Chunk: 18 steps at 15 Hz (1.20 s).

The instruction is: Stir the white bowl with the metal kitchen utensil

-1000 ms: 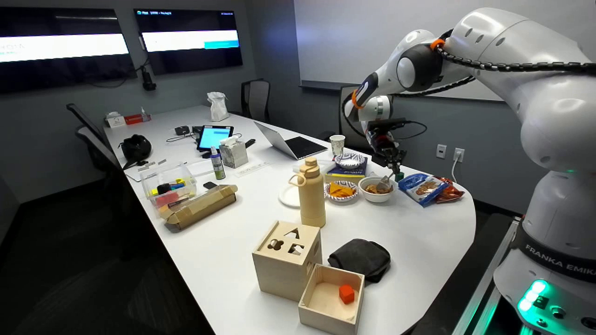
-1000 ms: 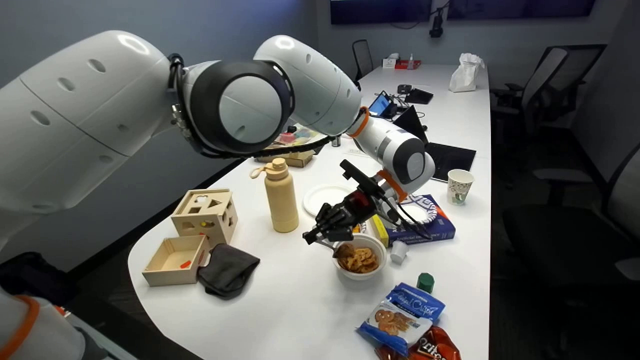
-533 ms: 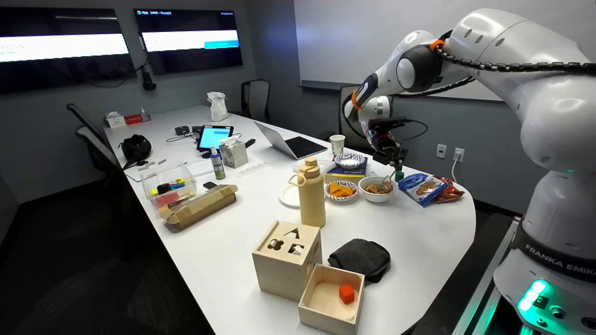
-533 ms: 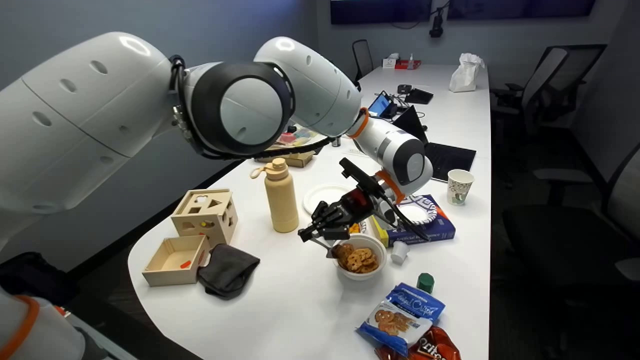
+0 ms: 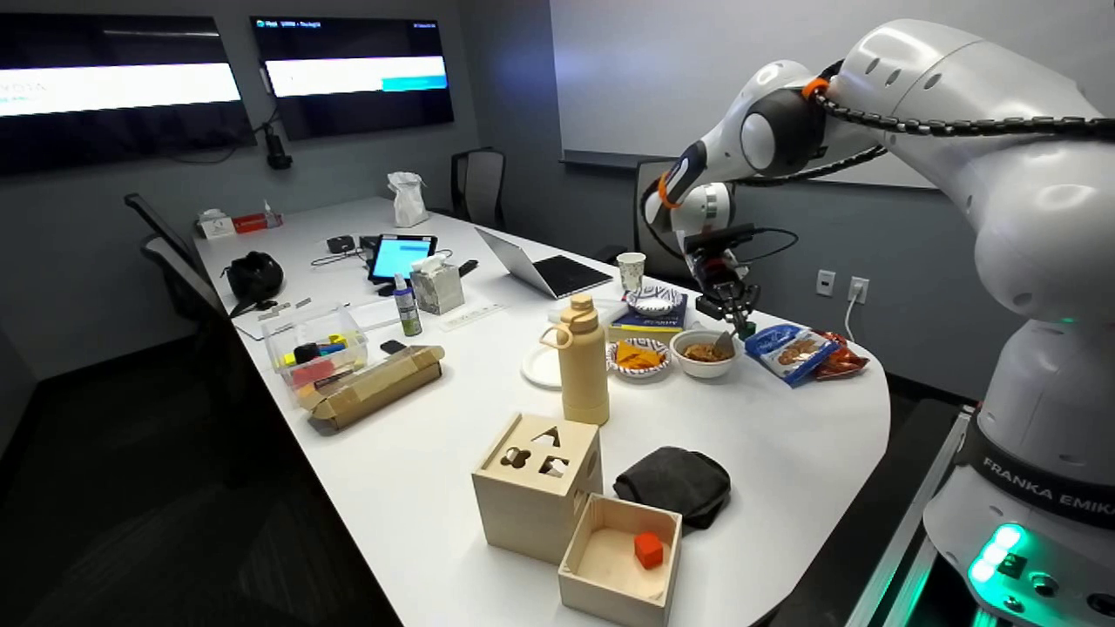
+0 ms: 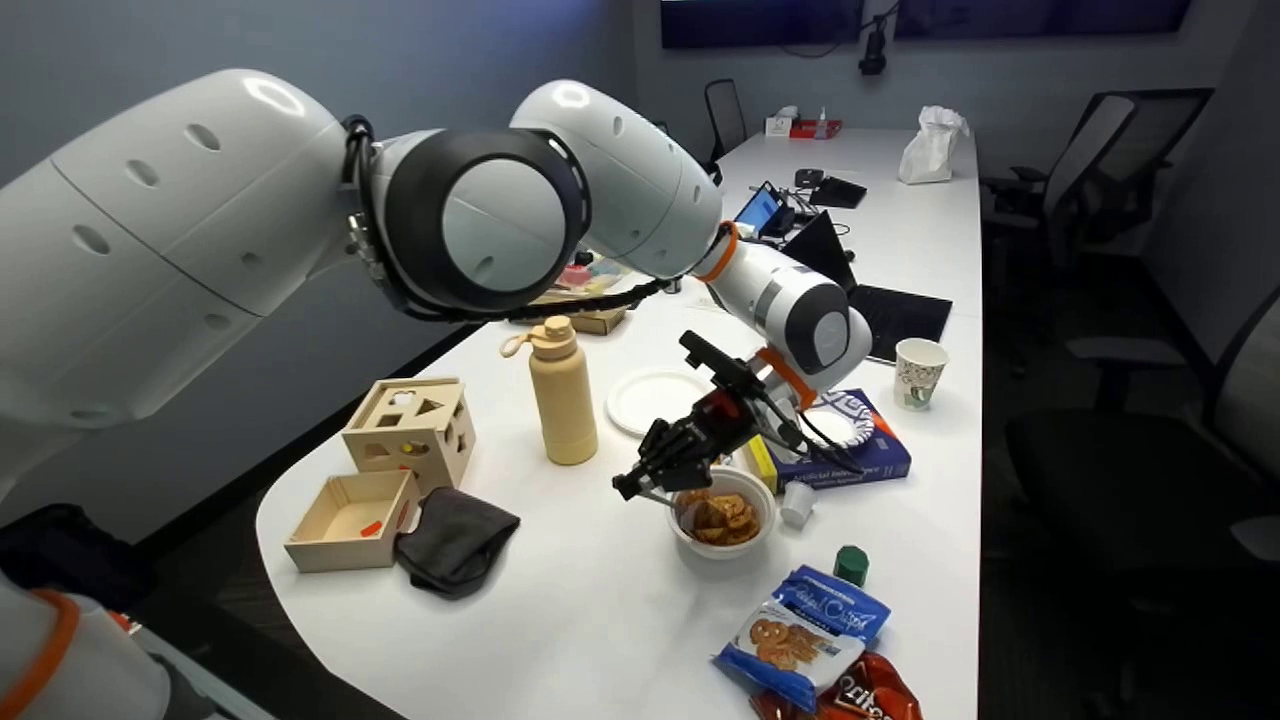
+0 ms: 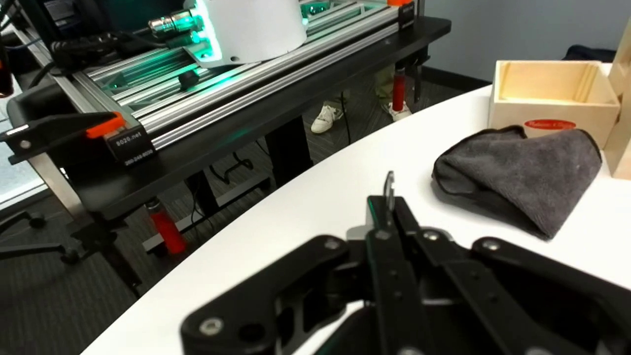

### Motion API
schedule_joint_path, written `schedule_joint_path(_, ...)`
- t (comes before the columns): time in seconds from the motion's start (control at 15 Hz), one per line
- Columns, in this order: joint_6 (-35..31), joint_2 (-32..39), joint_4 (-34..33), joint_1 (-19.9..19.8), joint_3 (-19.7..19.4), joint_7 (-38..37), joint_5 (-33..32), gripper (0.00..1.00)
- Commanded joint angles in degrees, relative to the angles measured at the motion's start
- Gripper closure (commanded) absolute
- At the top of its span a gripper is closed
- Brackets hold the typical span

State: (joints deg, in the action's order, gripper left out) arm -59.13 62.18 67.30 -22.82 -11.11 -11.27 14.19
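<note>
The end effector (image 7: pixel 388 209) appears at lower centre of the wrist view, fingers pressed together and pinching the metal utensil (image 7: pixel 390 190); a thin metal end projects beyond the fingertips; in an exterior view, the utensil slopes down to the right from the end effector, across the left rim of the white bowl (image 6: pixel 716 551), with its head among brown food pieces (image 6: pixel 738 522); contact between utensil and rim cannot be determined. The white bowl stands upright on the bench (image 6: pixel 600 630), slightly right of centre in the lower half of that frame; in both exterior views a blue snack bag (image 6: pixel 800 635) lies near it, overlapping a red bag (image 6: pixel 872 690); a patterned bowl (image 5: pixel 640 374) of orange chips (image 5: pixel 638 355) sits just left of the white bowl, right of centre in an exterior view; a tan bottle (image 5: pixel 584 374) stands farther left; in the wrist view, a dark grey cloth (image 7: pixel 522 172) lies at right, beside a shallow wooden box (image 7: pixel 512 116) at upper right.
</note>
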Motion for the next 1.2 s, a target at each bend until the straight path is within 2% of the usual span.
schedule_joint_path(0.0,-4.29,0.24,-0.77,0.83,-0.62,-2.2,1.32,0.99)
schedule_joint_path(0.27,-7.24,-0.22,-0.16,0.58,0.17,-1.29,1.56,0.99)
schedule_joint_path(0.87,1.54,0.94,-2.0,-0.72,1.26,1.76,1.87,0.99)
schedule_joint_path(1.13,-3.94,-0.01,-0.12,0.15,-0.31,-1.83,3.17,0.99)
